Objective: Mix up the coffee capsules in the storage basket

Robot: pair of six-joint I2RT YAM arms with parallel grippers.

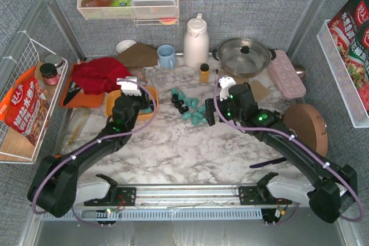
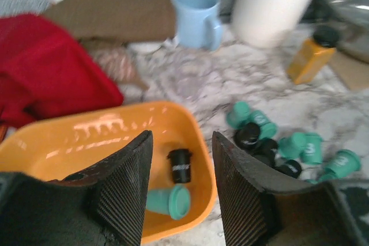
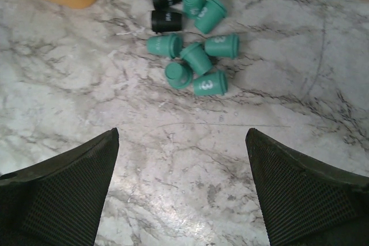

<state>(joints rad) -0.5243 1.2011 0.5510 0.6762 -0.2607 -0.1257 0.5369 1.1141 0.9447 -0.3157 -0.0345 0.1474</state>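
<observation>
The orange storage basket [image 1: 109,103] sits left of centre, partly hidden under my left gripper [image 1: 136,99]. In the left wrist view the basket [image 2: 75,148] holds one black capsule [image 2: 180,165] and one teal capsule [image 2: 170,201]. My left gripper [image 2: 181,139] is open and empty, hovering over the basket's right end. Several teal and a few black capsules lie in a pile on the marble [image 1: 190,108], also in the left wrist view [image 2: 277,145] and the right wrist view [image 3: 193,56]. My right gripper [image 1: 210,114] is open and empty, above bare marble just short of the pile [image 3: 181,136].
An amber bottle [image 1: 204,73], a blue mug [image 1: 166,56], a white jug [image 1: 196,41] and a steel pot [image 1: 242,56] stand behind the pile. A red cloth [image 1: 101,74] lies over an orange board [image 1: 78,97]. A pink tray [image 1: 286,73] and a round wooden board [image 1: 305,125] are at the right.
</observation>
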